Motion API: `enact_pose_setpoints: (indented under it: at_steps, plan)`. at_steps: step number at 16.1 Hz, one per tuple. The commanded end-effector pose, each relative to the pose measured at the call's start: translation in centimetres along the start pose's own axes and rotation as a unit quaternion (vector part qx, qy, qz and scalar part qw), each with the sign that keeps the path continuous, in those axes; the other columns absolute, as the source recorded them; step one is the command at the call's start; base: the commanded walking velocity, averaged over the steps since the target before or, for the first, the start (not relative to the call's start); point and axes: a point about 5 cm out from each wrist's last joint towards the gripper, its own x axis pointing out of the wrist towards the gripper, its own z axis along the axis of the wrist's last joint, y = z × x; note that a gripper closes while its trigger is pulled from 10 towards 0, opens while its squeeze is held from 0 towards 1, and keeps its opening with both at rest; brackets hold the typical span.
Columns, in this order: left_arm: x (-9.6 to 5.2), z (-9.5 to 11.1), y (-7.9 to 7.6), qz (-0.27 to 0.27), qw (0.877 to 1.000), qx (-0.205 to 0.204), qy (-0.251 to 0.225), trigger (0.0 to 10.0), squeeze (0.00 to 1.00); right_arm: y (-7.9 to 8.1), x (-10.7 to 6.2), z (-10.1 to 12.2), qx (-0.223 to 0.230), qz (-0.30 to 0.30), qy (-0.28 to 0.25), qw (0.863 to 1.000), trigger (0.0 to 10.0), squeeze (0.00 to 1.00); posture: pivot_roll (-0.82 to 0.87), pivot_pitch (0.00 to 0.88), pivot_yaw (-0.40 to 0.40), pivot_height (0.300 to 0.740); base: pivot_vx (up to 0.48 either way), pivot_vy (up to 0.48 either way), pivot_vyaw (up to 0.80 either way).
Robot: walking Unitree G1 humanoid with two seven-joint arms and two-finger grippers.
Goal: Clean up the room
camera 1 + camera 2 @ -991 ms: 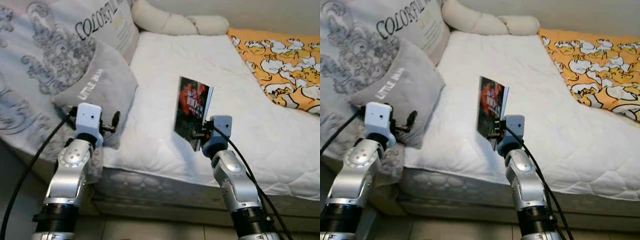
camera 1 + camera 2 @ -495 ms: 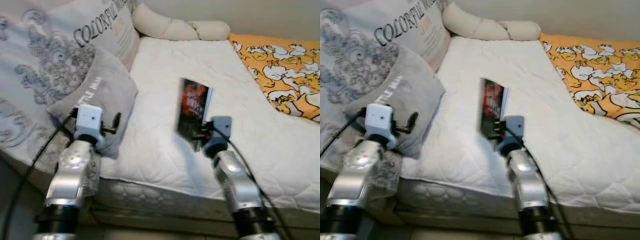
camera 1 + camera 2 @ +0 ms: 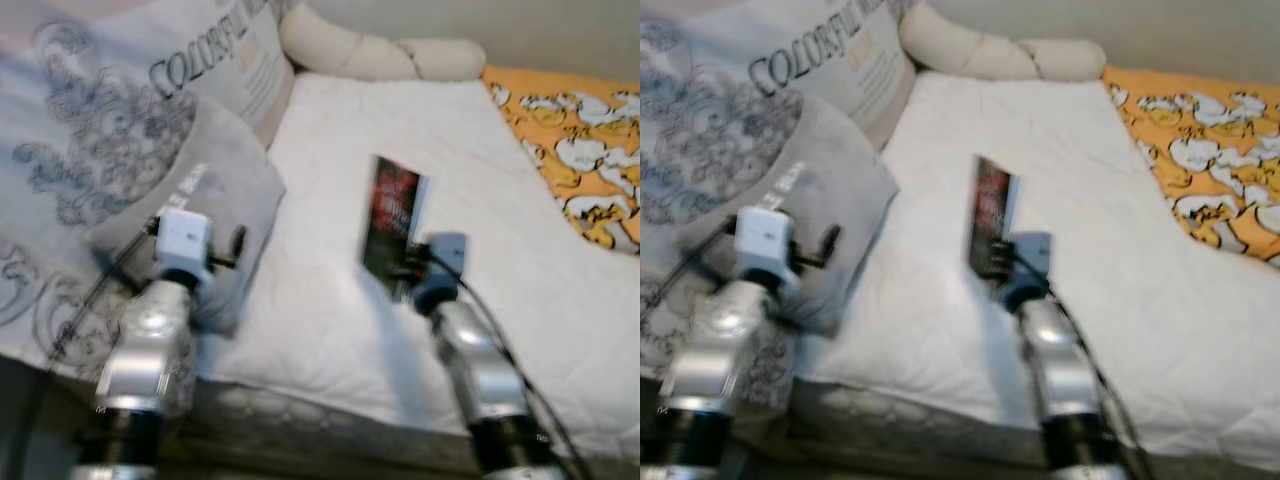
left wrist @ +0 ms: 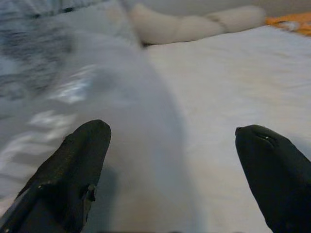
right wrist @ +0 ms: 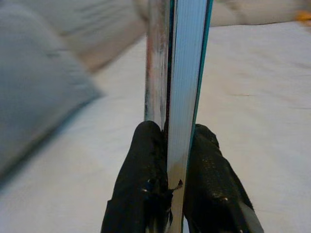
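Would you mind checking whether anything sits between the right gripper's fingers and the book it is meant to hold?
Nothing visible does. The right gripper is shut directly on the book, one black finger pressed on each cover, holding it upright above the white mattress.

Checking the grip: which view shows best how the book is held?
The right wrist view: the right hand pinches the book edge-on between both fingers. The eye views show its dark cover upright above the bed, blurred.
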Motion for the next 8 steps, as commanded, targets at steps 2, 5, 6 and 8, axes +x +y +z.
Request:
enact_pose_setpoints:
  at_steps: [2,5,6,8]
  plan:
    - [0.1,0.5,0.6,0.005,1.0,0.011,-0.007,10.0,0.62,0.2,0.3,1.3,0.005,0.001,-0.028,1.0,10.0,0.0,0.05,0.0,-0.029,0.74,0.352,0.0,0.0]
    - [-1.1,0.9,0.3,-0.032,0.999,0.032,-0.012,10.0,0.55,0.1,-0.4,1.9,0.022,0.003,-0.032,0.999,10.0,0.0,0.06,0.0,-0.034,0.74,0.105,0.0,0.0]
    - [-1.8,0.7,0.1,-0.043,0.998,0.04,-0.007,10.0,0.55,-0.3,-0.8,1.7,0.028,-0.001,-0.027,0.999,10.0,0.0,0.06,0.0,-0.032,0.74,0.0,0.0,0.0]
    - [-2.5,0.3,-0.1,-0.056,0.997,0.044,-0.001,10.0,0.55,-0.6,-1.2,1.5,0.03,0.002,-0.021,0.999,10.0,0.0,0.06,0.0,-0.032,0.74,0.0,0.0,0.0]
